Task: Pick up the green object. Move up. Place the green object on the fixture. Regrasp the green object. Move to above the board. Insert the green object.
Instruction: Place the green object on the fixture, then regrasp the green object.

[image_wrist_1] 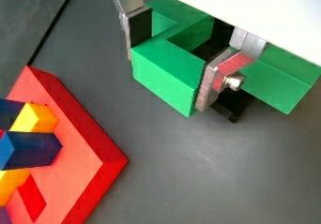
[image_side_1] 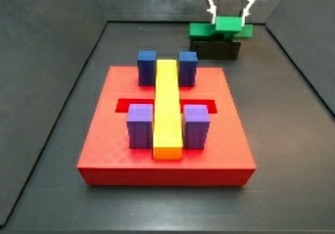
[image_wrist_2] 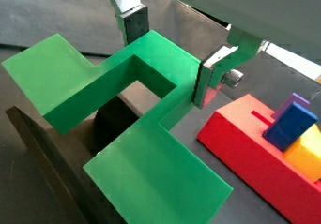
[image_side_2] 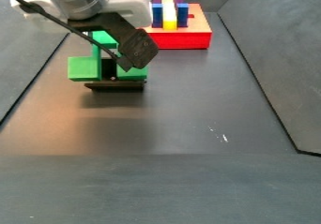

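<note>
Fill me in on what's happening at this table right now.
A Franka arm's two-finger gripper is down at the bright green blocky piece, which it holds right over the small dark bracket fixture at the far end of the floor. The silver fingers straddle the piece's raised centre; they are clamped on it. The large flat red board, carrying a long yellow bar, two blue blocks and two purple blocks, stands apart from the fixture.

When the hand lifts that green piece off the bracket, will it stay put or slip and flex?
The green piece looks rigid and matte, so probably little flex or slip. The hand straddles its raised centre, so it should hang fairly level. Once it sits on the small bracket with arms overhanging, a sideways nudge might tip it.
</note>
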### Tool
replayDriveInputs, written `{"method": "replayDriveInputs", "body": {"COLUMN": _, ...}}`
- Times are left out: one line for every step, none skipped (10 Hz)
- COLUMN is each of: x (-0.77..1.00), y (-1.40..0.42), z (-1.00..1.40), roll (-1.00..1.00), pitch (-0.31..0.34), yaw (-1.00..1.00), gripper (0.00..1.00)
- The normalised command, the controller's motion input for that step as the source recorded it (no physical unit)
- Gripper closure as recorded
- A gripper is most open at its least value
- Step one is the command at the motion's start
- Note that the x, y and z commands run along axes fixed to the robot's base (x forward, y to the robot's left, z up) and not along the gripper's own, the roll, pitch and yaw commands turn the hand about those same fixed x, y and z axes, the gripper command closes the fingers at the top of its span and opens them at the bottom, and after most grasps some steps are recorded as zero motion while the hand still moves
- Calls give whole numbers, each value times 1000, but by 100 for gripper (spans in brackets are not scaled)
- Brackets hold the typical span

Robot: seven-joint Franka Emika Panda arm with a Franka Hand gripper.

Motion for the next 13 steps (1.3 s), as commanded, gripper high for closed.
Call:
{"method": "replayDriveInputs", "body": {"x": 60, "y": 17, "z": -137, "roll": -223, "pitch": 0, "yaw": -66, "gripper": 100}}
{"method": "replayDriveInputs", "body": {"x": 37, "y": 71, "z": -237, "roll": -183, "pitch": 0, "yaw": -100, "gripper": 100}}
{"method": "replayDriveInputs", "body": {"x": 0, "y": 9, "z": -369, "roll": -86, "pitch": 0, "yaw": -111, "gripper": 100}}
{"method": "replayDriveInputs", "body": {"x": 9, "y": 6, "z": -254, "roll": -66, "pitch": 0, "yaw": -103, "gripper": 100}}
{"method": "replayDriveInputs", "body": {"x": 0, "y": 0, "z": 0, "roll": 0, "pitch": 20, "yaw": 0, "gripper": 100}}
{"method": "replayDriveInputs", "body": {"x": 0, "y": -23, "z": 0, "roll": 31, "pitch": 51, "yaw": -14, "gripper": 100}}
{"method": "replayDriveInputs", "body": {"x": 0, "y": -34, "z": 0, "roll": 106, "pitch": 23, "yaw": -17, "gripper": 100}}
{"method": "replayDriveInputs", "body": {"x": 0, "y": 0, "z": 0, "roll": 0, "pitch": 0, "yaw": 0, "gripper": 0}}
{"method": "replayDriveInputs", "body": {"x": 117, "y": -109, "z": 674, "roll": 529, "pitch": -309, "yaw": 0, "gripper": 0}}
{"method": "replayDriveInputs", "body": {"x": 20, "y": -174, "z": 837, "roll": 649, "pitch": -446, "yaw": 0, "gripper": 0}}
{"method": "replayDriveInputs", "body": {"x": 114, "y": -217, "z": 800, "roll": 720, "pitch": -311, "yaw": 0, "gripper": 0}}
{"method": "replayDriveInputs", "body": {"x": 123, "y": -291, "z": 689, "roll": 857, "pitch": -237, "yaw": 0, "gripper": 0}}
{"method": "replayDriveInputs", "body": {"x": 83, "y": -471, "z": 357, "roll": 1000, "pitch": -174, "yaw": 0, "gripper": 0}}
